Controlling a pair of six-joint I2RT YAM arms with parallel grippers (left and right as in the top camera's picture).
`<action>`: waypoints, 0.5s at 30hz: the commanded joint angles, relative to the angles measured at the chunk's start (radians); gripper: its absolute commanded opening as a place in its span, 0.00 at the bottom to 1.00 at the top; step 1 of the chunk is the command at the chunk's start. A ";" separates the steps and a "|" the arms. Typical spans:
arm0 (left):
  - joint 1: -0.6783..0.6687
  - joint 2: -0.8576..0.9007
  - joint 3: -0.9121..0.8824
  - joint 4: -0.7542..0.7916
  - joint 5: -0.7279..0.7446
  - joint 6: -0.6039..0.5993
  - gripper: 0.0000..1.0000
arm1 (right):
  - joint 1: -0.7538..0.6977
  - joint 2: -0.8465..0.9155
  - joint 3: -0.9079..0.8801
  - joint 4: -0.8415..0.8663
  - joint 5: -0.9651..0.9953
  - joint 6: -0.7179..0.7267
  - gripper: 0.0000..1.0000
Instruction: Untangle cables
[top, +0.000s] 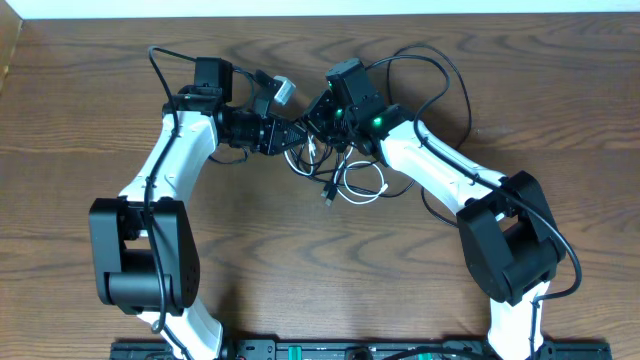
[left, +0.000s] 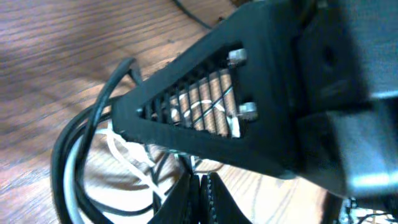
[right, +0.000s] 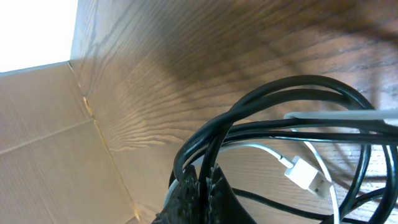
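Observation:
The cables (top: 345, 175) lie tangled on the wooden table between the two arms: black loops and a thin white cord (top: 367, 192). My left gripper (top: 298, 135) reaches in from the left. In the left wrist view its jaws (left: 199, 186) are pressed together at the bottom edge, with a thin black cable (left: 81, 134) running into their tips. My right gripper (right: 202, 180) is shut on a black cable (right: 261, 99) that rises from between its fingers. The white USB plug (right: 305, 175) lies just to its right. The right gripper's slotted black body (left: 261, 93) looms over the left jaws.
A cardboard box wall (right: 50, 143) stands close to the table's edge, also seen at the far left corner as cardboard (top: 8, 45). Thick black arm wires (top: 455, 90) loop behind the right arm. The two grippers (top: 310, 128) almost touch.

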 joint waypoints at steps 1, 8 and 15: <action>-0.003 0.010 0.003 -0.008 -0.060 0.024 0.07 | 0.006 -0.003 0.002 0.005 0.005 -0.089 0.01; -0.003 0.010 0.003 -0.018 -0.138 0.024 0.08 | 0.006 -0.003 0.002 0.026 0.016 -0.105 0.01; -0.003 0.010 0.003 -0.017 -0.145 0.024 0.08 | 0.006 -0.003 0.002 0.064 0.017 -0.153 0.01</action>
